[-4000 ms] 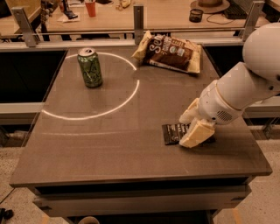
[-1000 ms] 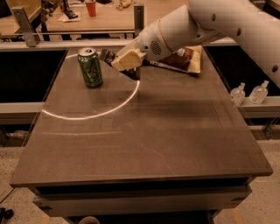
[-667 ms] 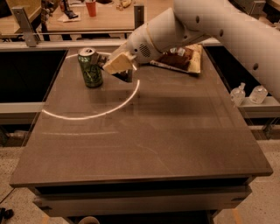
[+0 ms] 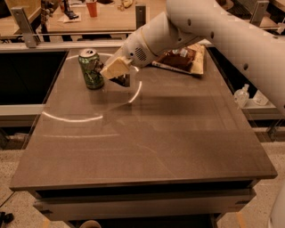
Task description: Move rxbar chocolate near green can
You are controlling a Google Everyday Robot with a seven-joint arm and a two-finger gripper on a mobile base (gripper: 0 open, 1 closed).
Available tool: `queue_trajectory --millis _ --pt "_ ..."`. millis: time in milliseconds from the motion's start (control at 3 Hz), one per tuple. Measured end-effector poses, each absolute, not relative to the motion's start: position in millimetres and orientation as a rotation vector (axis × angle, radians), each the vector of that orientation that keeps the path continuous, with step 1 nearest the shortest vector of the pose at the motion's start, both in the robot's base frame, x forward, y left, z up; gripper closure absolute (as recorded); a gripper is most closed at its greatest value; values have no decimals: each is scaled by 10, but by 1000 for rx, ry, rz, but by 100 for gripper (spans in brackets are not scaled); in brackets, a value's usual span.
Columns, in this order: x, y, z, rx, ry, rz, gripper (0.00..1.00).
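The green can (image 4: 91,68) stands upright at the back left of the brown table (image 4: 156,138). My gripper (image 4: 116,72) hangs just right of the can, low over the table top, with its cream fingers (image 4: 115,67) shut on the rxbar chocolate (image 4: 123,80). The dark bar shows on both sides of the fingers, and it sits close to the can's right side. Whether the bar touches the table I cannot tell. My white arm reaches in from the upper right.
A crinkled brown and cream snack bag (image 4: 180,58) lies at the back of the table, partly behind my arm. Two small clear bottles (image 4: 242,95) stand on a lower shelf to the right. A second table with a red cup (image 4: 91,8) is behind.
My gripper carried the bar from the front right of the table to the back left and has moved closer to the green can.
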State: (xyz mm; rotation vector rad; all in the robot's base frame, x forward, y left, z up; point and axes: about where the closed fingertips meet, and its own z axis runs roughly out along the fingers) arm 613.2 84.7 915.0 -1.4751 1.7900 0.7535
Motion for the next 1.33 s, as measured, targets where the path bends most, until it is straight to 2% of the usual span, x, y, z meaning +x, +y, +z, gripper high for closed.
queue_trajectory --millis 667,1000,1333 --pt "6117 896 9136 -1484 1787 760 18" --pt "6109 916 9130 -1488 1786 763 0" --pt "6107 919 9129 -1489 1785 763 0"
